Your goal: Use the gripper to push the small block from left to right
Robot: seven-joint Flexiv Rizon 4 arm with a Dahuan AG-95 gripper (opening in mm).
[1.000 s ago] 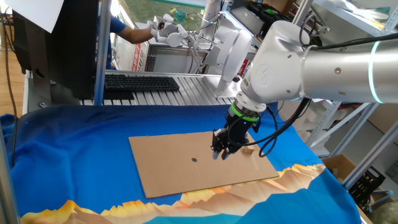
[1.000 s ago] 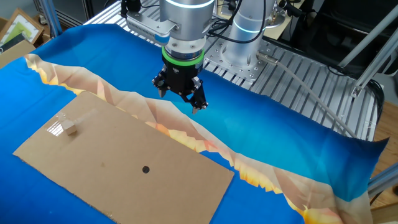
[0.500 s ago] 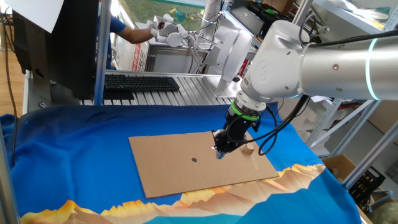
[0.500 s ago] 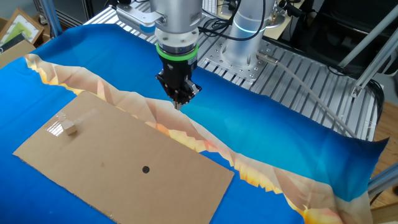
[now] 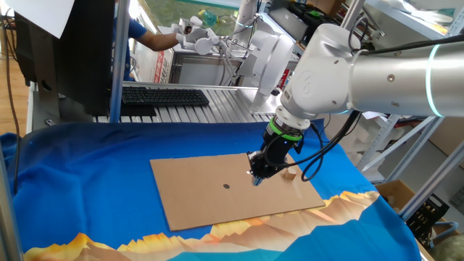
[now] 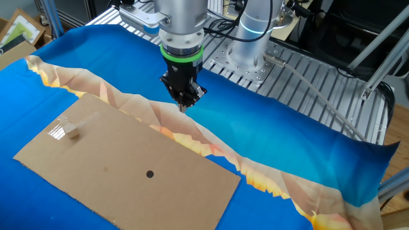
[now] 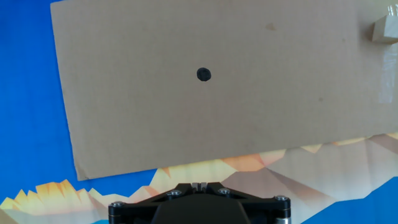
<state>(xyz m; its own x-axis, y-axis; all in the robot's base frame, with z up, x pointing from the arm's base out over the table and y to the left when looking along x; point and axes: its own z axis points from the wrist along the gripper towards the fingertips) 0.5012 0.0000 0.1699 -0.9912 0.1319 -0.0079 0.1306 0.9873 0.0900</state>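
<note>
The small block (image 6: 72, 132) is a tiny tan cube near one end of the cardboard sheet (image 6: 128, 185). It also shows in one fixed view (image 5: 288, 174) and at the right edge of the hand view (image 7: 387, 29). My gripper (image 6: 184, 107) is shut and empty, its fingers pressed together into one point. It hangs above the sheet's long edge, well apart from the block. In one fixed view the gripper (image 5: 255, 177) is just left of the block. In the hand view only the fingertips (image 7: 199, 185) show, at the bottom.
A small dark dot (image 7: 203, 74) marks the middle of the sheet (image 7: 155, 112). A shiny patch (image 6: 57, 132) lies beside the block. Blue and orange cloth (image 6: 287, 147) covers the table. A keyboard (image 5: 163, 95) and metal frames stand behind.
One second ago the fingers were spread open; they closed together and the hand turned a little. Nothing has moved in the last half second. The block has not moved.
</note>
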